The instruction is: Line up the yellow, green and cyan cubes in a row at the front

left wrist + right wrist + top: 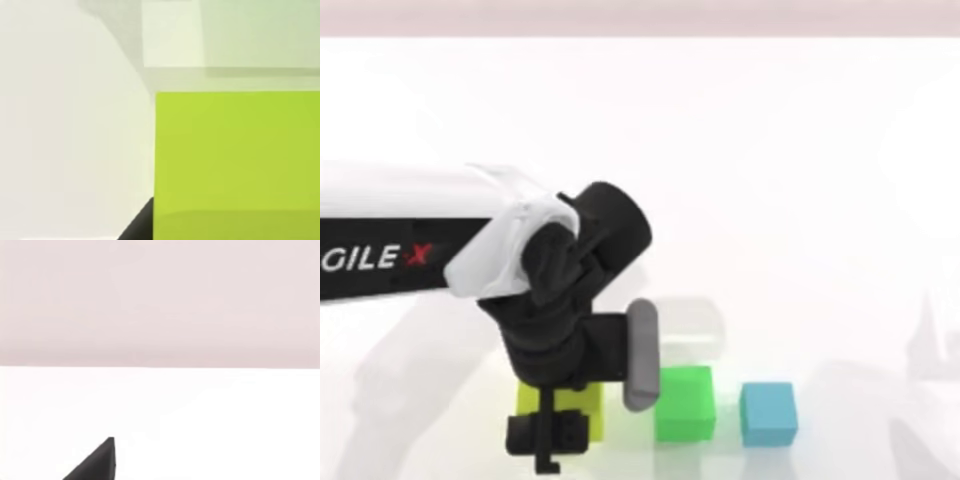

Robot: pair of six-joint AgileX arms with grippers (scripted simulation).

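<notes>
A glossy white worktop (800,150) is filling nearly the whole top view, picking up soft grey shadows and faint reflections under bright, even light. A pale pinkish wall (640,15) is running along its far edge.

White table (800,150) bears 3 cubes (seemingly in 1 row).

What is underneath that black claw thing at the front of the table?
Under the left end effector sits the yellow cube, beside the green cube and cyan cube. Only the yellow cube's left and right sides show from above; the arm covers the rest, so any grip on it is hidden.
</notes>
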